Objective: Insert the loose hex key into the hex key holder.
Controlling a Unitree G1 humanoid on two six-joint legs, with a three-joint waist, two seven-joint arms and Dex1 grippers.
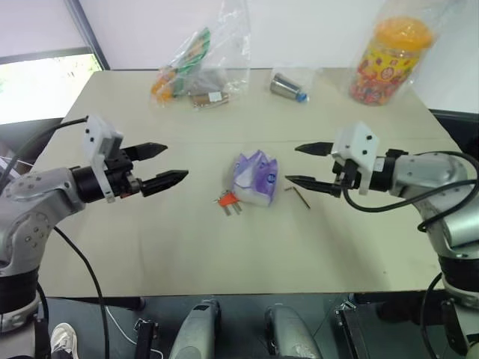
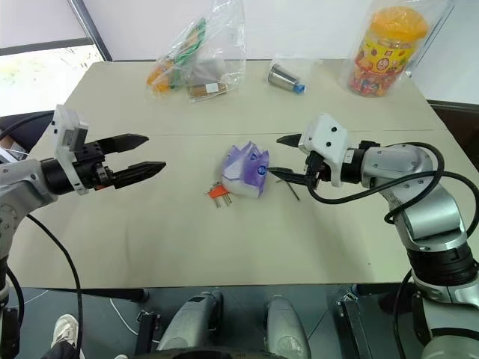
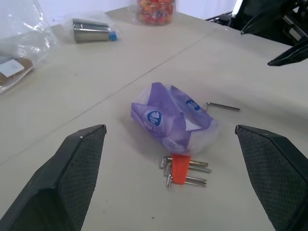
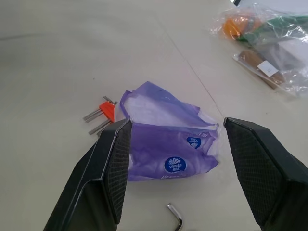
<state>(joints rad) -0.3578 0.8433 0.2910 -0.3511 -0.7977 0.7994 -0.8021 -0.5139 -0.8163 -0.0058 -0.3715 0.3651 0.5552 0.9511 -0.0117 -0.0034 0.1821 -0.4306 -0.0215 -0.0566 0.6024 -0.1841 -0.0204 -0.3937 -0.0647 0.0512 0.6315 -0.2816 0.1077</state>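
Observation:
The loose hex key (image 1: 301, 197) lies flat on the beige table (image 1: 150, 239), just right of a crumpled purple tissue pack (image 1: 254, 178). At the pack's front left corner lies the hex key holder (image 1: 227, 199), an orange-red block with short metal keys sticking out toward the table's front. My left gripper (image 1: 177, 161) hovers open above the table to the left of the pack, pointing at it. My right gripper (image 1: 292, 163) hovers open on the right, its lower fingertip just above and behind the loose key (image 4: 176, 215). Neither holds anything.
At the table's back stand a clear plastic bag of snacks (image 1: 198, 63), a small metal cylinder with a blue cap (image 1: 288, 87) and a candy jar with an orange lid (image 1: 391, 56). The purple pack sits between the holder and the loose key.

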